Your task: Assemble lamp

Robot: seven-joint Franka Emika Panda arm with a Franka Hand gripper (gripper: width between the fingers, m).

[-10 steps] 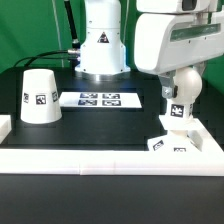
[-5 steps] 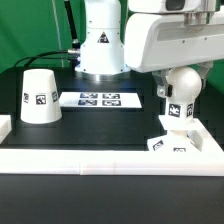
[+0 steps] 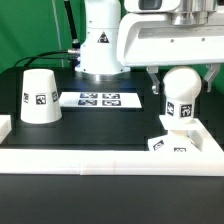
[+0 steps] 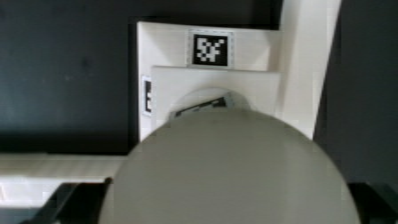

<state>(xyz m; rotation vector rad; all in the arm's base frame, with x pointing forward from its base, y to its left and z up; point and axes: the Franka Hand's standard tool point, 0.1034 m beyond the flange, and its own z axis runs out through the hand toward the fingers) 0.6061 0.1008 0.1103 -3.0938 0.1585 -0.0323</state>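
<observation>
The ball-topped bulb (image 3: 180, 98) stands upright on the flat square base (image 3: 163, 145) at the exterior view's right, close to the front rail. My gripper (image 3: 181, 82) is above it, with one finger on each side of the ball, closed on it. In the wrist view the bulb (image 4: 217, 165) fills the space between the fingers (image 4: 61, 203), and the base (image 4: 214, 75) with its tag lies beyond. The cone shade (image 3: 40, 97) stands alone at the exterior view's left.
The marker board (image 3: 98, 98) lies flat mid-table. The white robot pedestal (image 3: 100, 50) stands behind it. A raised white rail (image 3: 100, 160) runs along the front, with a short side piece (image 3: 5, 126) at the left.
The gripper's hand has turned in place and its fingers now show on both sides of the bulb. The bulb has turned with the gripper; the base and shade have stayed put.
</observation>
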